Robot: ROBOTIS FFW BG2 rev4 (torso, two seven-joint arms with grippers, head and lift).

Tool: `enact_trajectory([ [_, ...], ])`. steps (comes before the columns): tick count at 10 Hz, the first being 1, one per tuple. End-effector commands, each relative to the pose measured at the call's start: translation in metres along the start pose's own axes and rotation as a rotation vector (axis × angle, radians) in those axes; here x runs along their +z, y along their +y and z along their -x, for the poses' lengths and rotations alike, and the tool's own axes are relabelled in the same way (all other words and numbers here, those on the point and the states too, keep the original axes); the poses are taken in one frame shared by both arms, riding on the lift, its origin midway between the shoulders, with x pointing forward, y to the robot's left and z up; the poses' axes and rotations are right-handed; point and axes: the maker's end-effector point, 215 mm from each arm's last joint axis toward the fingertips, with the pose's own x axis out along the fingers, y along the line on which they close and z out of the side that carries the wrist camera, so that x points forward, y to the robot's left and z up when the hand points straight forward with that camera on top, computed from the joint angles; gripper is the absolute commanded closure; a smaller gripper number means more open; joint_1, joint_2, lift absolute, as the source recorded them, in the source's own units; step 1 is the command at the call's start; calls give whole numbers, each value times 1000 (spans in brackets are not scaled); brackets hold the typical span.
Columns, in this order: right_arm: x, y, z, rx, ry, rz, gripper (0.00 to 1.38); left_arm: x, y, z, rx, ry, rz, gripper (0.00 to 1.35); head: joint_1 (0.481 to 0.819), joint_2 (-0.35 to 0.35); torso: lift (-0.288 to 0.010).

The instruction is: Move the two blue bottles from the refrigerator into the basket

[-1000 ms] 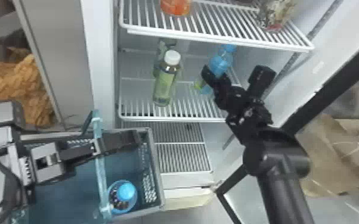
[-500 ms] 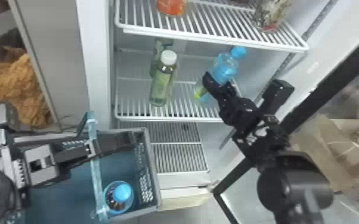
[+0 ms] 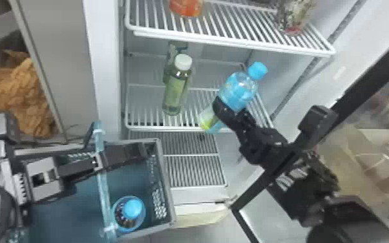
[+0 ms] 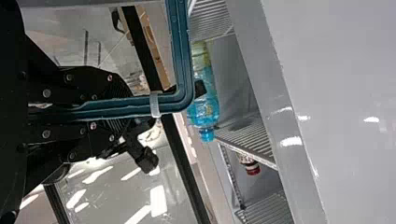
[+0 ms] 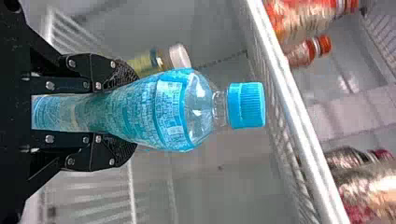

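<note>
Grey floor [image 3: 187,235], tan cardboard [image 3: 349,161]

Blue bottle [image 5: 198,109] of glossy clear plastic, its cap [image 5: 246,105] ribbed plastic. Refrigerator shelf [image 3: 236,41] of smooth, white-coated metal wire. Basket [image 3: 168,195] of smooth plastic, with a satin handle [image 4: 184,60].

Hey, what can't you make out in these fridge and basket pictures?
- Base of the held blue bottle: right wrist view, hidden by the right gripper.
- Lower body of the basketed bottle: head view, hidden beneath its cap and shoulders.
- Top of the orange item: head view, cut off by the top edge.
</note>
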Motion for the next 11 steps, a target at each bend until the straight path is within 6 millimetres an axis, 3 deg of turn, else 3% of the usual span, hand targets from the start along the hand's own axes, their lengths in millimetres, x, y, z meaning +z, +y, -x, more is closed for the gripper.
enact_trajectory([
  [1,-13,26,17,48,54,-31,1277,0,1,1,2,-2,0,1188,695,-263,-216],
  [4,-31,71,36,163,144,-92,1277,0,1,1,2,-2,0,1188,695,-213,-216],
  [8,-80,129,56,336,329,-203,1277,2,1,1,3,-6,-1,1188,695,-136,-216],
  [10,-103,155,49,457,381,-274,1277,1,0,0,-1,-5,0,1188,695,-103,-216],
  [11,-107,161,39,494,378,-292,1211,1,-1,-1,-3,-3,-2,1188,695,-72,-216],
])
